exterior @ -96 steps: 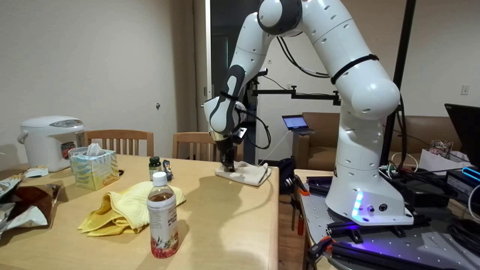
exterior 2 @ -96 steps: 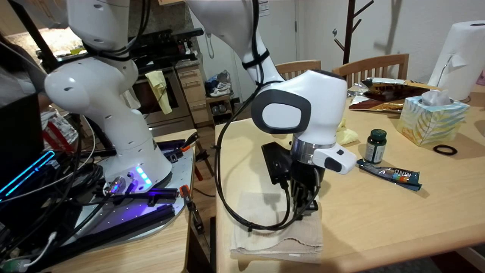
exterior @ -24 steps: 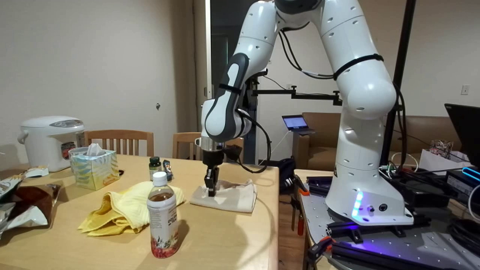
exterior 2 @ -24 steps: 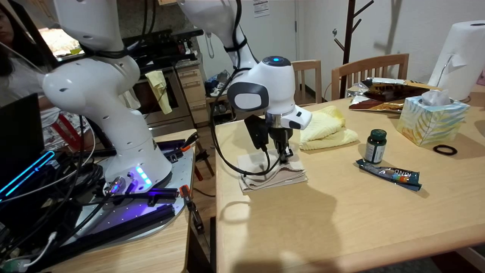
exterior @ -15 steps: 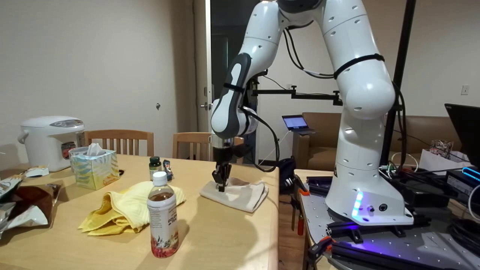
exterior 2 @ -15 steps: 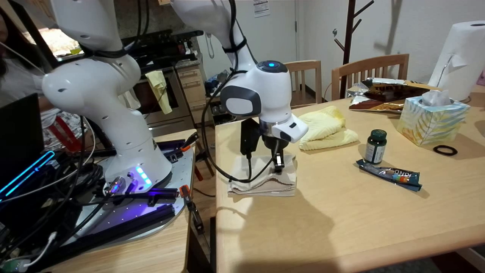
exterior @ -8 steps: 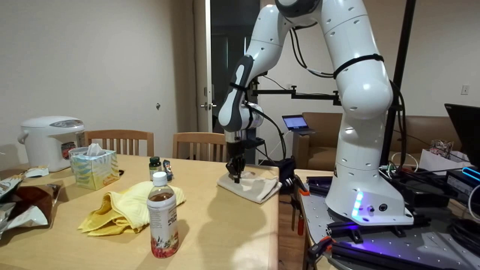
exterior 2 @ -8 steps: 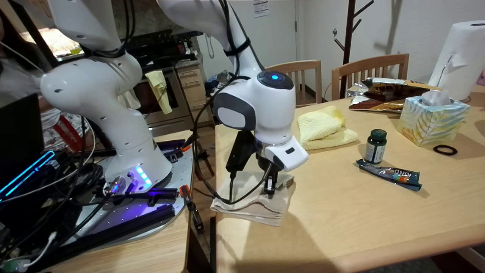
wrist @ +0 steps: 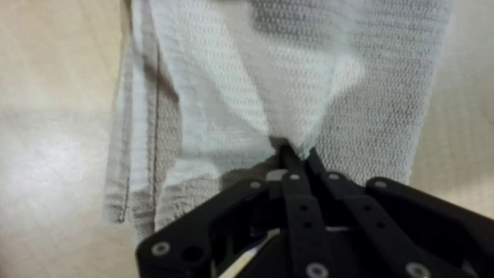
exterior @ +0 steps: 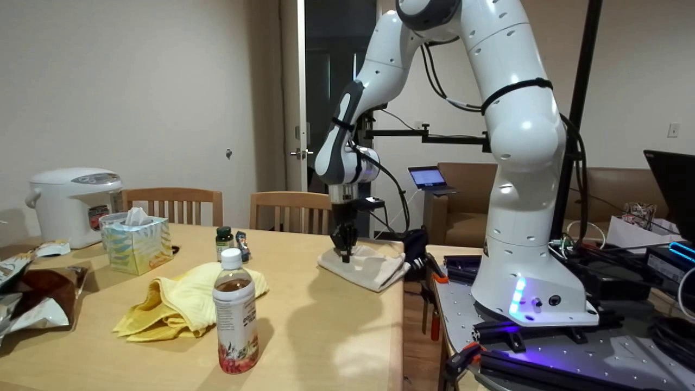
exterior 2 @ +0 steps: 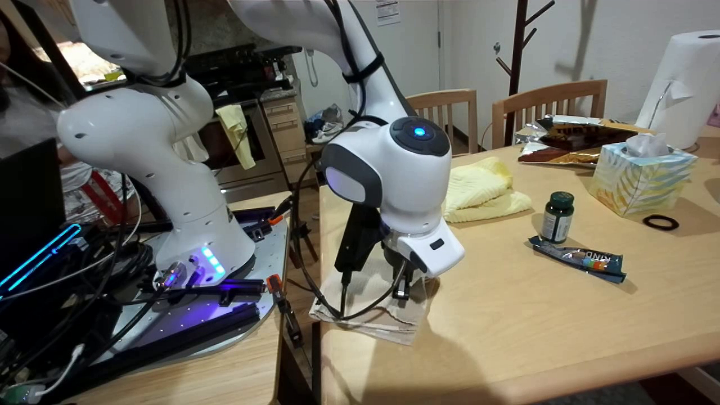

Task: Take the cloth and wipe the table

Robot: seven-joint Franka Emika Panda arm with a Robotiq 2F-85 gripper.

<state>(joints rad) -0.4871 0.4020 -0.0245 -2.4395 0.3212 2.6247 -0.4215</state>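
Cloth point(exterior: 374, 271) (beige) on table point(exterior 2: 506, 315), corner overhanging, tool point(wrist: 300, 153) pinching it, seemingly top layer

In an exterior view, the cloth point(exterior: 373, 273) lies at the right edge of the desk point(exterior: 342, 353), one corner jutting past it; the pincer point(exterior: 346, 258) stands over the cloth, a fold between its jaws. To the left lies a second cloth point(exterior: 190, 296), with the drink bottle point(exterior: 237, 326) before it, the pill bottle point(exterior: 223, 243) behind it, and further left the tissue box point(exterior: 136, 247), then the hot-water dispenser point(exterior: 68, 209). In an exterior view, the KIND bar point(exterior 2: 585, 260) lies just before the pill bottle; the paper-towel roll point(exterior 2: 679, 90) stands behind the tissue box.
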